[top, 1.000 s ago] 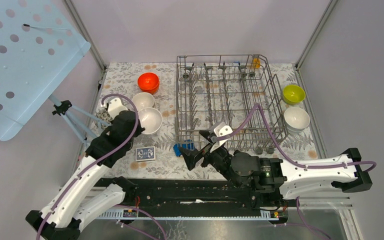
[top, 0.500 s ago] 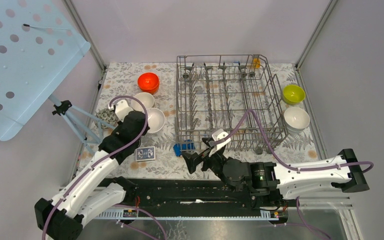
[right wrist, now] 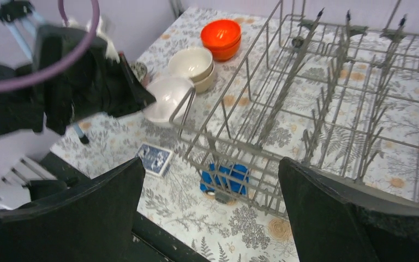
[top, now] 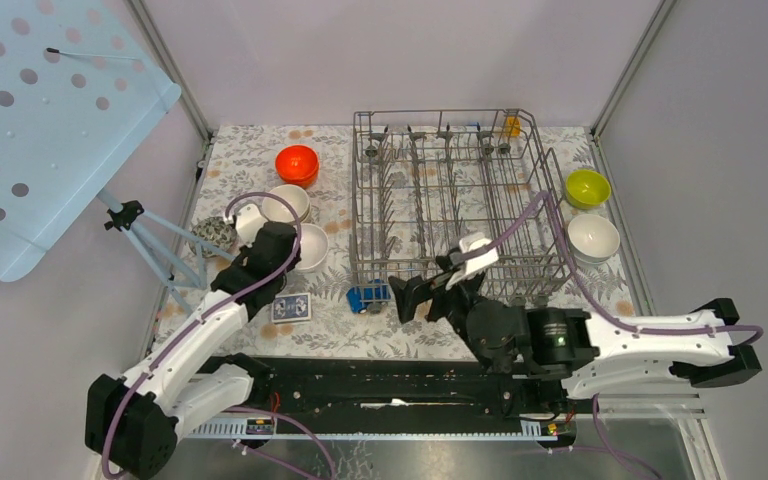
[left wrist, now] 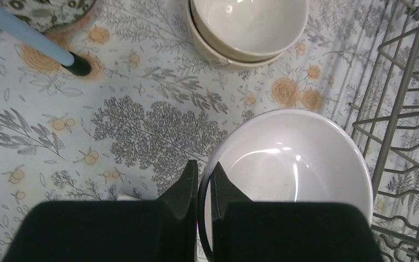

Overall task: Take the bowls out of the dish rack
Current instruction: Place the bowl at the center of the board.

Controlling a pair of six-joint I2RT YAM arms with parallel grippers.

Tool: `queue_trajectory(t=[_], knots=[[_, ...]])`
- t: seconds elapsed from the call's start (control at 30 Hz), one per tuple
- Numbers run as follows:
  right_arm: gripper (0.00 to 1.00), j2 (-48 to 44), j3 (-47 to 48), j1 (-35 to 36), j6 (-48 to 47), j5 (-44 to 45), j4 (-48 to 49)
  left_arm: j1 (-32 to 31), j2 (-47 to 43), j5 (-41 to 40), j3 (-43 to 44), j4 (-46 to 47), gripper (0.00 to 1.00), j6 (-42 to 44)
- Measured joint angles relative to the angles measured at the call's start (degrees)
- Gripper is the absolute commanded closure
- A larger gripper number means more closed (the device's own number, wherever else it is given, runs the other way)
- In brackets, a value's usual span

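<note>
No word, number, brand or sign is showing clearly enough to be read in any view. The small blue patterned box (top: 291,307), lying close to the near edge of the desk (top: 250,150), is carrying a printed design, but it is appearing too small and blurred for any letters to be made out.

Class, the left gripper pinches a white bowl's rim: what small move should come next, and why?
Probably lower the white bowl to the table, then open the left gripper. It pinches the rim, the bowl is already outside the dish rack, beside the stacked beige bowls, and is still held above the table; the rack looks empty of bowls.
</note>
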Motion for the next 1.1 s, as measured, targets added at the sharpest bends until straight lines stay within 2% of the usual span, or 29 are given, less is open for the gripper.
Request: queue_trajectory(t=[0.17, 0.33, 0.43, 0.7, 1.1], knots=[[0.00, -0.4, 10.5, -5.4, 3.1, -1.0, -11.8, 0.2, 1.0, 2.6, -1.5, -0.4, 1.00, -4.7], [0.00, -1.0, 13.2, -17.7, 5.7, -7.1, -19.5, 0.3, 1.4, 2.9, -3.8, -0.2, 1.00, -9.1], [0.00, 0.1, 13.1, -19.6, 6.8, -10.3, -21.8, 0.5, 3.1, 2.8, -3.8, 1.4, 1.00, -10.6], [0.00, -0.6, 2.4, -19.7, 8.1, -14.6, -17.2, 1.6, 11.7, 2.8, -3.8, 4.9, 1.00, -13.3], [0.00, -3.8, -3.2, -19.7, 9.4, -16.3, -12.1, 2.3, 13.9, 2.2, -7.0, 11.8, 1.00, -16.0]])
